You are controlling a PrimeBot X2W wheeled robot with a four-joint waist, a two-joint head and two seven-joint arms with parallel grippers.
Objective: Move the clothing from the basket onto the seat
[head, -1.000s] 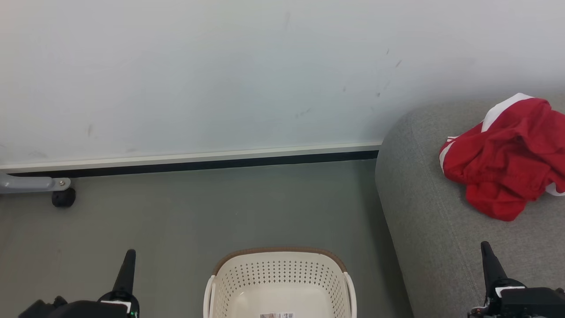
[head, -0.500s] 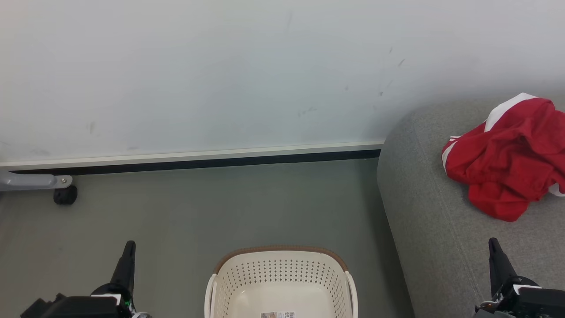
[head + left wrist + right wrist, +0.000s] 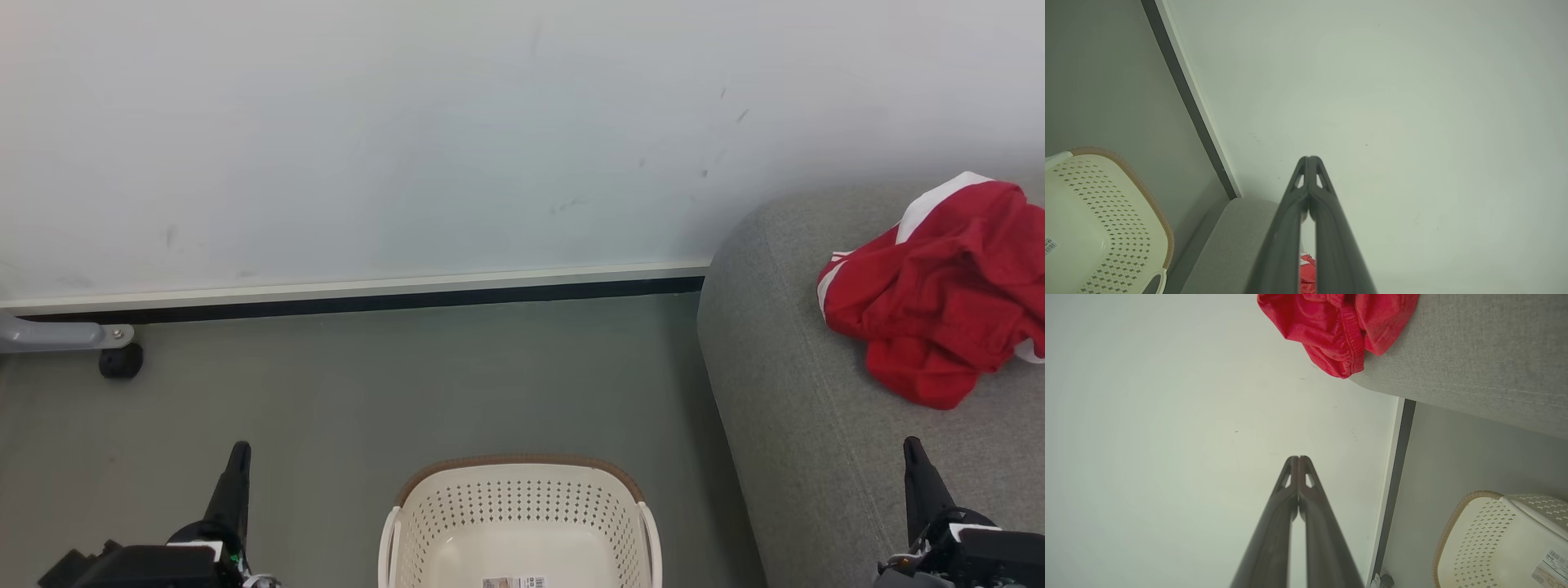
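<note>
Clothing [image 3: 931, 302], upper right of head view: a crumpled red heap with white trim, lying on the seat [image 3: 784, 425], well apart from the basket [image 3: 522, 498] at bottom centre. I judge it light, limp and not slippery; I would pinch a raised fold or the elastic hem. Left gripper [image 3: 238, 454] and right gripper [image 3: 914, 451]: fingers pressed together, holding nothing. The heap is cut off at the right edge, so I cannot separate the garments. The basket's near half is out of frame.

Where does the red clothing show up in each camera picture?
Head view: clothing at the right, on the grey sofa.
Left wrist view: a red sliver at bottom centre.
Right wrist view: top centre, on the sofa's edge.
Shared landmark: the white basket.
</note>
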